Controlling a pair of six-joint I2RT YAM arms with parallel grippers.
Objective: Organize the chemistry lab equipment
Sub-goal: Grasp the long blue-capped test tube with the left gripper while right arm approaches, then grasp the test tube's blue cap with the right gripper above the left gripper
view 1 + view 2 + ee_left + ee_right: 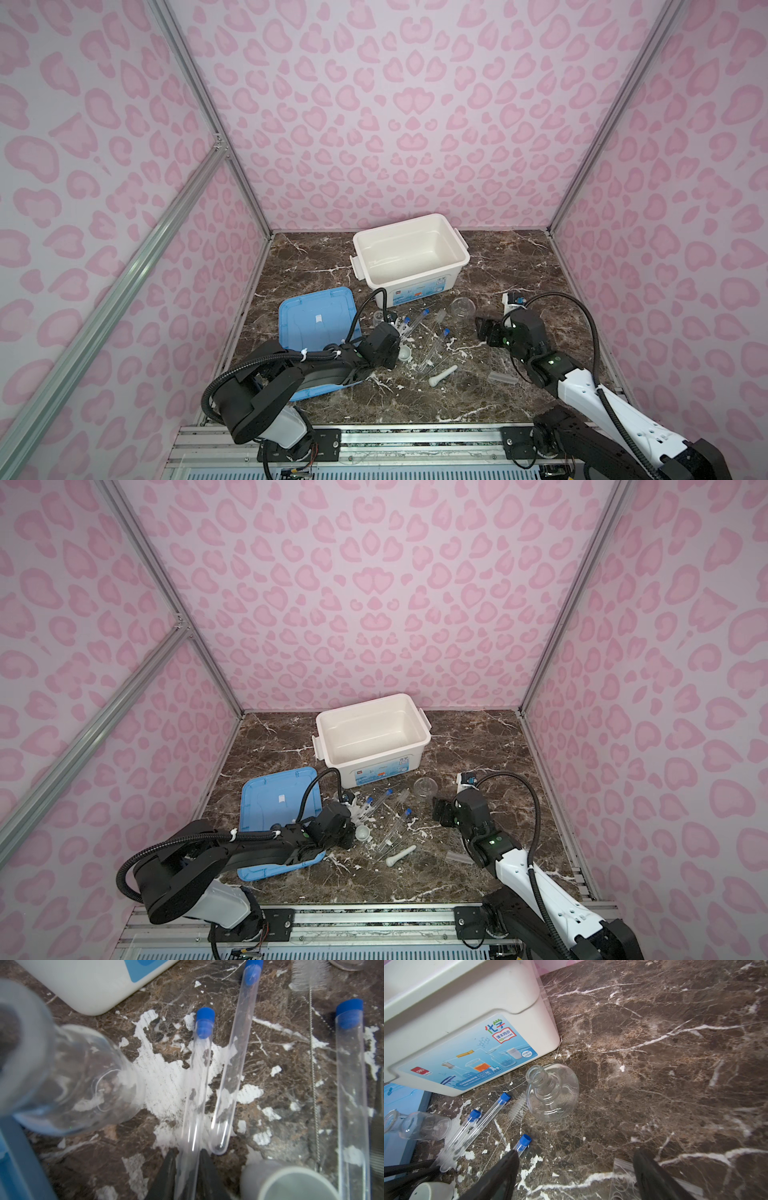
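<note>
Left wrist view showed three blue-capped test tubes (228, 1068) lying on the marble (280, 1022), the left gripper (187, 1153) pinched narrowly on one, whereas only both top views caught the single pestle (444, 375), and the right gripper (576, 1152) gaped wide and empty near one of two glass flasks (552, 1093).

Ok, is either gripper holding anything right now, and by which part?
The left gripper pinches a blue-capped test tube on its clear body, well away from the cap. The right gripper is open and empty.
</note>
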